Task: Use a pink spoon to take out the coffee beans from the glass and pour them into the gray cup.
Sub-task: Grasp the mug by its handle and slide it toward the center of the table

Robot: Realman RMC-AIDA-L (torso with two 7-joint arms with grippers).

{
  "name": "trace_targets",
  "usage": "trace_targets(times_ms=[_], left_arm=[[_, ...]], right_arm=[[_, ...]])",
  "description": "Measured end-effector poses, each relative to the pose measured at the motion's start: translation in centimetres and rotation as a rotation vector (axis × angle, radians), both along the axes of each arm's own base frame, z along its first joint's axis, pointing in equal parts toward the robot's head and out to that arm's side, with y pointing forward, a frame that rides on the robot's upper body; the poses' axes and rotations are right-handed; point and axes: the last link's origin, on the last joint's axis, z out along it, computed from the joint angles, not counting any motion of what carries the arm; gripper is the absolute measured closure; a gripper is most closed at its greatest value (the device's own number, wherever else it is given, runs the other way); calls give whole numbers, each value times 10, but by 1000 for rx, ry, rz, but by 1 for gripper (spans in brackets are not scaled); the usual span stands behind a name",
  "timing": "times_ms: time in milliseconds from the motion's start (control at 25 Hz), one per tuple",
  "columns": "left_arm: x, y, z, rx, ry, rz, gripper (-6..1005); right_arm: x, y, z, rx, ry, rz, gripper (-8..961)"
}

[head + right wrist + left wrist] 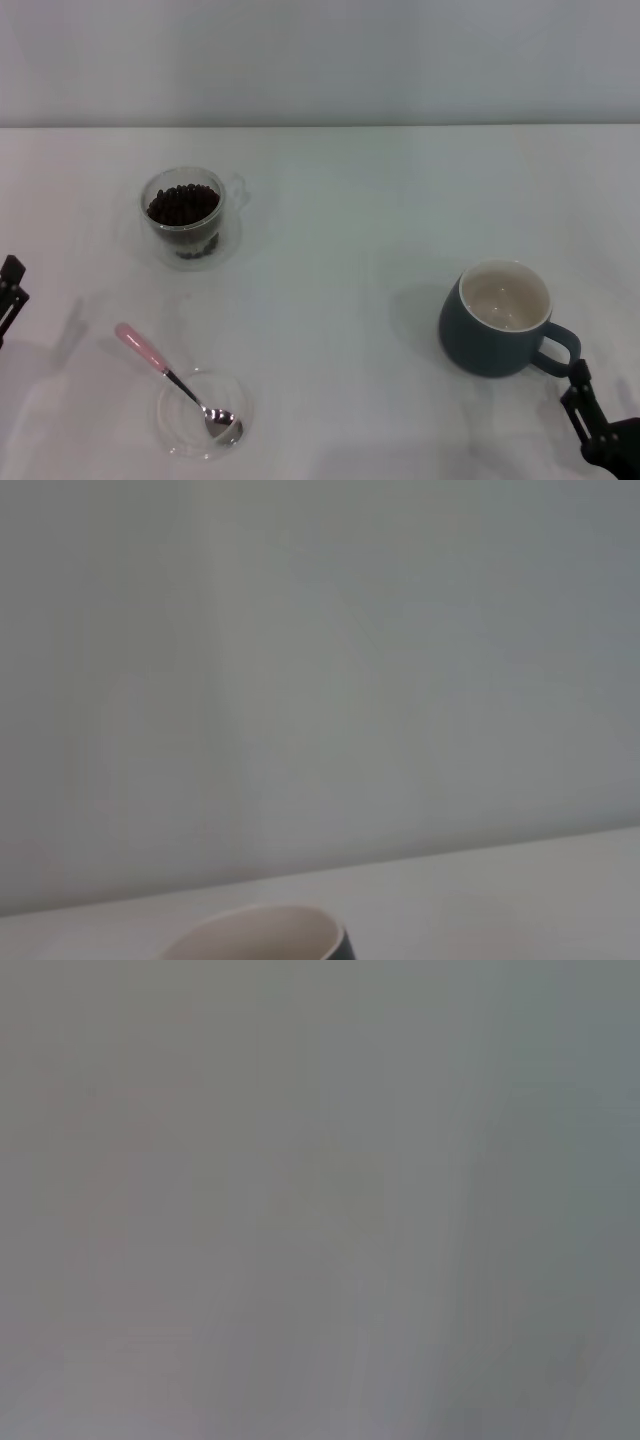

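The pink spoon (172, 380) lies with its bowl resting in a shallow clear dish (204, 412) at the front left of the white table (340, 220). Farther back stands the glass (184, 214), holding dark coffee beans (183, 204). The gray cup (500, 318) sits at the right with its cream inside bare and its handle toward the front right; its rim (262, 935) also shows in the right wrist view. My left gripper (10, 290) barely shows at the left edge. My right gripper (592, 415) sits at the bottom right corner, just beside the cup's handle.
A pale wall runs along the table's far edge. The left wrist view shows only a flat grey surface.
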Motion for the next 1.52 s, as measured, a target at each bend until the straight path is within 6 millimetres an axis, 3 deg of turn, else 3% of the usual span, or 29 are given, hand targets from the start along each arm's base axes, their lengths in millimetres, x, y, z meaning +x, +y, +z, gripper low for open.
trace_targets(times_ms=[360,760,1280,1520], left_arm=[[-3,6,-4,-21,9,31,107],[-3,6,-3,-18,9,33,107],[-3,5,-3,-16,7,34,112],[-2,7,-3,-16,7,30,110]], right_arm=[[9,22,-12,-91,0,-17,93],[23,34,-9,-90,-39,-52,102],[25,57,-4,-85,-56,-23,138],[27,58,-3,-93,-76,-9,155]])
